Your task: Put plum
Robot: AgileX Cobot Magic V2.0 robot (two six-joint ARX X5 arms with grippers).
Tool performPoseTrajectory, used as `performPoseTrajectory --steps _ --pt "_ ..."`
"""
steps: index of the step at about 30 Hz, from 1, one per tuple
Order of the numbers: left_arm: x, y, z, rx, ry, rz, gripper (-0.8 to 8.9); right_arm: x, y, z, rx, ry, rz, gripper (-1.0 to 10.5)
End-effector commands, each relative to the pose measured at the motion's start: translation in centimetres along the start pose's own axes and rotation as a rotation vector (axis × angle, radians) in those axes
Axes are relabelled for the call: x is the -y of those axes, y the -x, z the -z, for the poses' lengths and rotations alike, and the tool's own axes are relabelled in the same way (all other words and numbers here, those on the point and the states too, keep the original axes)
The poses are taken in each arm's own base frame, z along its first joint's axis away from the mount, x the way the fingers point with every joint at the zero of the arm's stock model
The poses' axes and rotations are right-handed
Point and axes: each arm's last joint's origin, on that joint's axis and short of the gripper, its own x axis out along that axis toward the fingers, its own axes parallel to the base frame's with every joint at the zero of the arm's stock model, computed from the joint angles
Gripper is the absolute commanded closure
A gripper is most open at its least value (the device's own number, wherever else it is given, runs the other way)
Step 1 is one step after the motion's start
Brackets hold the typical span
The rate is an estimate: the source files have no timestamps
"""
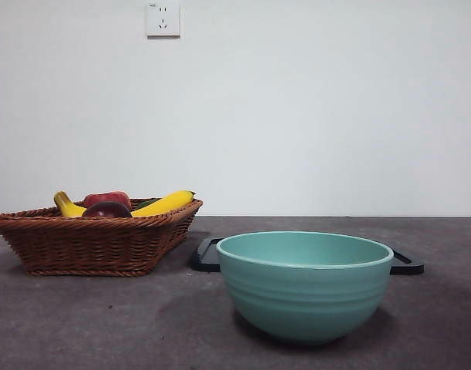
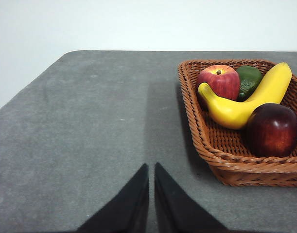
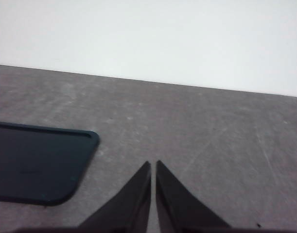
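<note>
i see the plum (image 2: 271, 130) lying in the wicker basket (image 2: 221, 160), touching the banana (image 2: 245, 99), with a red apple (image 2: 219, 81) and a green fruit (image 2: 249, 80) behind. my left gripper (image 2: 151, 167) hangs over bare table beside the basket, jaws together. my right gripper (image 3: 153, 165), jaws together too, sits near a dark tray (image 3: 36, 162). a teal bowl (image 1: 304, 285) stands in front.

No legible text or labels anywhere.
</note>
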Motion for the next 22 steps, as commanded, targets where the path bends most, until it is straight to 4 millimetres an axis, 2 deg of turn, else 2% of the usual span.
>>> performPoseTrajectory --steps 1,6,22 --pt "-0.02 -0.19 0.74 -0.026 0.003 -0.005 7.95 0.05 -0.01 0.44 -0.032 -0.020 0.015 9.4" --pt "-0.02 -0.19 0.74 -0.026 0.003 -0.005 7.95 0.00 0.07 1.42 -0.133 -0.026 0.012 9.4" --pt "-0.02 -0.19 0.74 -0.026 0.003 -0.005 7.95 0.01 0.04 1.17 -0.109 -0.025 0.013 9.4"
